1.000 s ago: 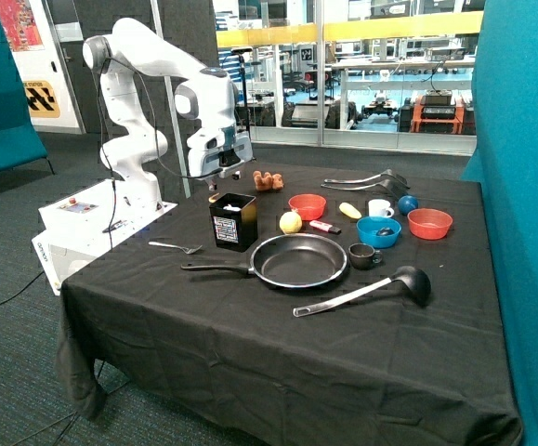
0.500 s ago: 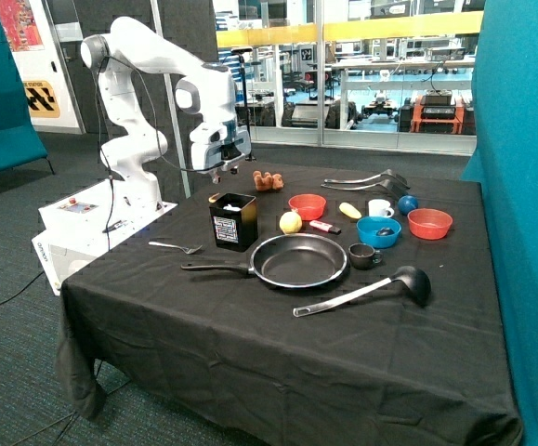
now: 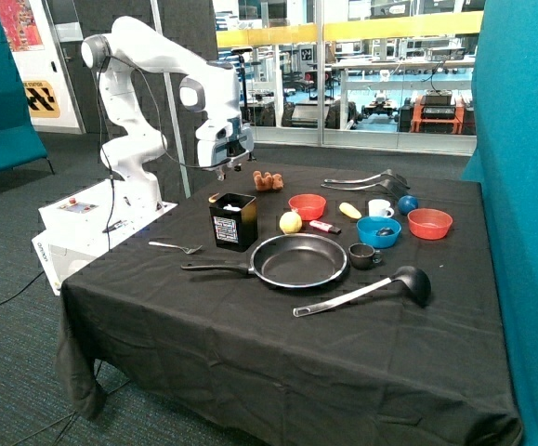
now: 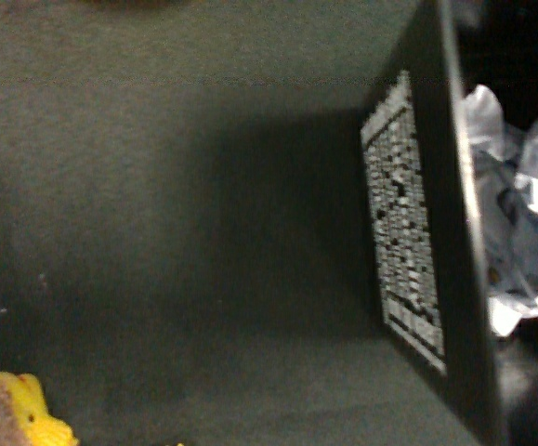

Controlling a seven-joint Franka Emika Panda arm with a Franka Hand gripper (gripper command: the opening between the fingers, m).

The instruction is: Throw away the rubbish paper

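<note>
The rubbish paper lies as crumpled white wads inside the open black box. In the outside view the black box stands near the table's robot-side edge, and a bit of the white paper shows at its top. My gripper hangs in the air above and slightly behind the box, apart from it. Nothing shows in it. Its fingers do not appear in the wrist view.
A frying pan, lemon, fork and ladle lie around the box. A brown lumpy toy, red bowl, blue bowl and white mug stand further back. A yellow-brown object lies on the cloth beside the box.
My gripper has risen and drawn back from above the black box. The objects on the table have not moved.
</note>
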